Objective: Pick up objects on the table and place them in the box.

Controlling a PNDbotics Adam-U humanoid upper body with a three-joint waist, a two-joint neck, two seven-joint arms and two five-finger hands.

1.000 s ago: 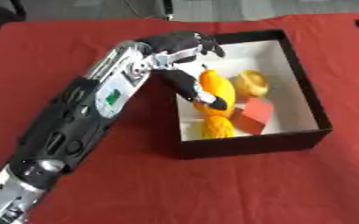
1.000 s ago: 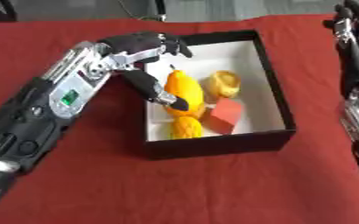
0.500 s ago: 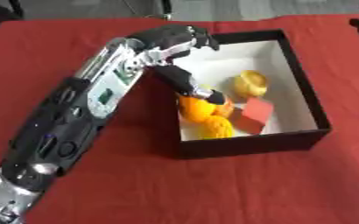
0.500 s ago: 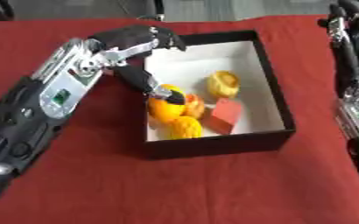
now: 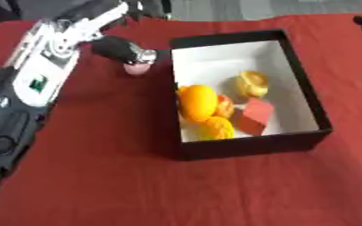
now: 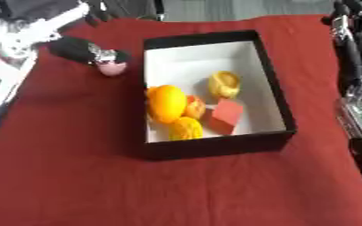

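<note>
While touching pink object (image 5: 137,69), left robot hand (image 5: 122,49)

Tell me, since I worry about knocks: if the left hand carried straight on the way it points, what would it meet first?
Probably the box: the left hand points right toward its near-left wall, though depth is unclear.

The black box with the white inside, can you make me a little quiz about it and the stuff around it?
1. True or false: the red block lies inside the black cardboard box.
2. What colour is the cloth under the box?
3. Where is the robot's left hand? A) inside the box B) outside it, above the cloth on the box's left C) under the table

Key: 1 true; 2 red; 3 B
</note>
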